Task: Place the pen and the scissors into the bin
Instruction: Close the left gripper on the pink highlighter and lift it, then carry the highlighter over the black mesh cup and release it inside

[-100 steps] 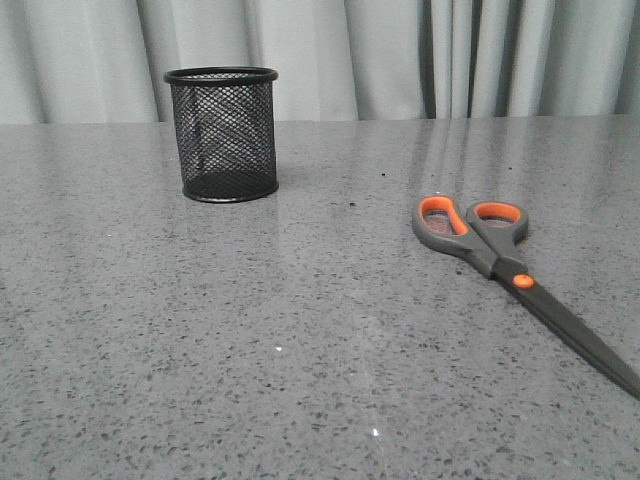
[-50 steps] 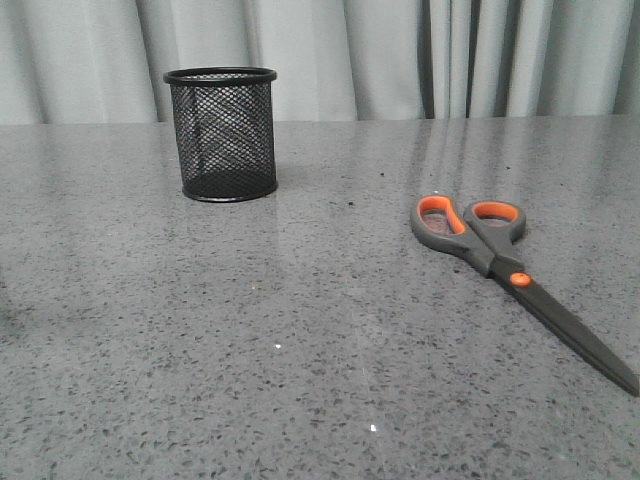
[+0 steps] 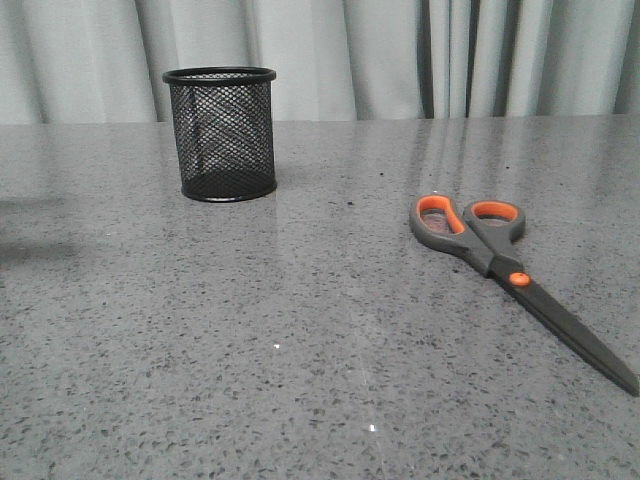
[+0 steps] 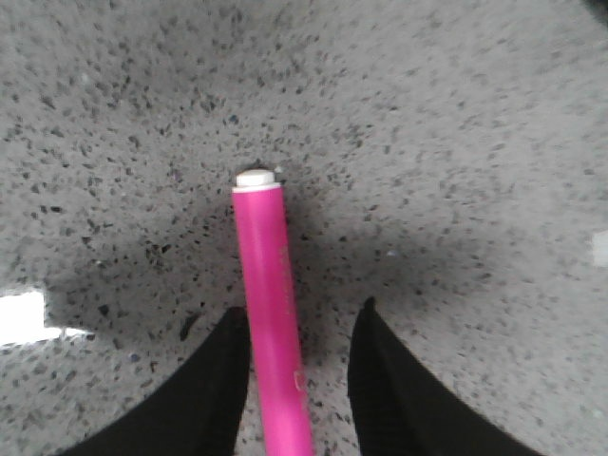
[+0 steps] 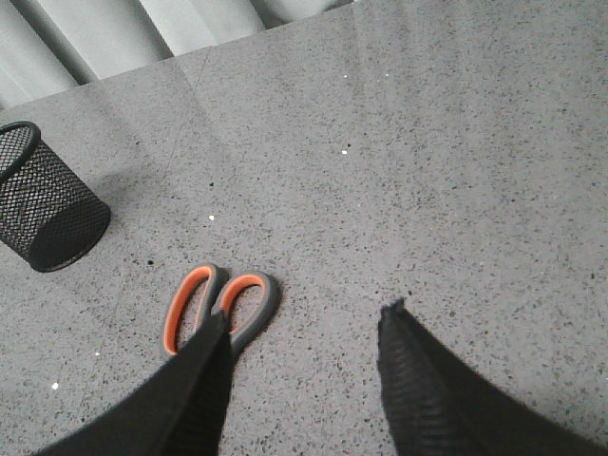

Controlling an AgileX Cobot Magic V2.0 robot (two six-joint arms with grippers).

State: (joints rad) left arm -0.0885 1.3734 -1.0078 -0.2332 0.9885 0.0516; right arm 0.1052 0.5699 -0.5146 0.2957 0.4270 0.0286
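Straddling the pen (image 4: 266, 313), a light, stiff, slippery barrel on the table (image 4: 456, 142) best pinched mid-length, the left gripper (image 4: 296, 380) is partly open, touching only one side.

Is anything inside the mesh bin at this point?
The bin looks empty through its mesh: no pen or scissors inside. The scissors lie on the table; the pen is between the left gripper's fingers.

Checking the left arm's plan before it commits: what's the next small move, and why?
Probably close the left gripper on the pen. In the left wrist view the pen lies between the open fingers, nearer one of them, on the table. The bin holds no pen, so grasping comes before carrying. The scissors lie flat, untouched.
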